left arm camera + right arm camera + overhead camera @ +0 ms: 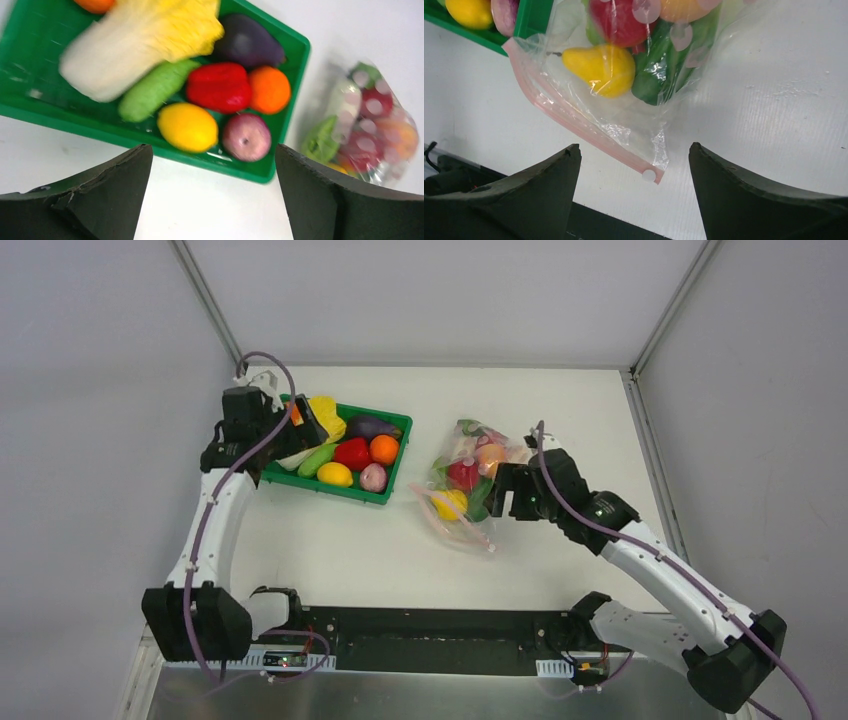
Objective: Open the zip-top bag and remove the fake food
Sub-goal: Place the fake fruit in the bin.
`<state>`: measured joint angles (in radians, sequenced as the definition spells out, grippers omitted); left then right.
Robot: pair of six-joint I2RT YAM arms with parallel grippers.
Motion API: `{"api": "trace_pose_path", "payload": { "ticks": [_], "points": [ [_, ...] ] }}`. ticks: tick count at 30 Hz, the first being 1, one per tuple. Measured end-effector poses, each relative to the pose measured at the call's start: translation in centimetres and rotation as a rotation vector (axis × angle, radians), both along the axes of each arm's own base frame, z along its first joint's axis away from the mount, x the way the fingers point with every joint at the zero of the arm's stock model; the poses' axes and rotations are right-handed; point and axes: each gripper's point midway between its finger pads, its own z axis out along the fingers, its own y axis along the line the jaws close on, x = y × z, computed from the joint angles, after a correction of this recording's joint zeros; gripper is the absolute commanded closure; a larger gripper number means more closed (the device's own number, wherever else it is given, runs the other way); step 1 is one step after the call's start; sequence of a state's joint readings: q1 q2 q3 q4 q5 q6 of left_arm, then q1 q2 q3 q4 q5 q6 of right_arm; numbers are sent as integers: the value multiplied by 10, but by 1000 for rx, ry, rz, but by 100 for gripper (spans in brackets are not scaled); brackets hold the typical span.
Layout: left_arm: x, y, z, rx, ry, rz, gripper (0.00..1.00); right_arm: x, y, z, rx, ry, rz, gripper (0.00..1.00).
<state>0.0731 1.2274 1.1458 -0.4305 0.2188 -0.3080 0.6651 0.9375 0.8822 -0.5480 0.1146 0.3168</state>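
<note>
Left claw (212, 148) above crowded green tray (35, 55)

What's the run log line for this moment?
left hand open above green tray | right hand open beside zip-top bag | fake food inside bag

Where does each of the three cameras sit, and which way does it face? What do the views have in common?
Top external: above and behind the robot, looking down at the table; the left arm and the right arm show with their bases.
Left wrist: on the left arm, looking down past its open left claw at the green tray.
Right wrist: on the right arm, looking past its open right claw at the zip-top bag.
Shared: the green tray and the zip-top bag appear in all three views.
</note>
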Motion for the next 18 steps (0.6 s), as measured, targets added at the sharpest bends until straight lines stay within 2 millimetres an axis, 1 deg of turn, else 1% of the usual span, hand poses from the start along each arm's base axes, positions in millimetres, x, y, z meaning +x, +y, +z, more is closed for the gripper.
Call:
{"api": "trace_pose_path", "payload": {
  "ticks": [3,8,11,13,18],
  "points": [
    [-26,-31,-9,-49,16,-56,8,-6,12,-8,-36,25,63,18],
    [-77,-86,-31,-101,74,-182,11,-22,31,-24,-90,60,178,17],
    [-105,-107,-43,-128,107,-217,12,-25,38,-32,-122,81,216,17],
    [-120,-115,-50,-149,130,-213,13,-28,42,-37,-139,91,239,16],
    [-140,-137,-63,-178,169,-200,13,-32,50,-40,-150,87,287,16]
  ]
}}
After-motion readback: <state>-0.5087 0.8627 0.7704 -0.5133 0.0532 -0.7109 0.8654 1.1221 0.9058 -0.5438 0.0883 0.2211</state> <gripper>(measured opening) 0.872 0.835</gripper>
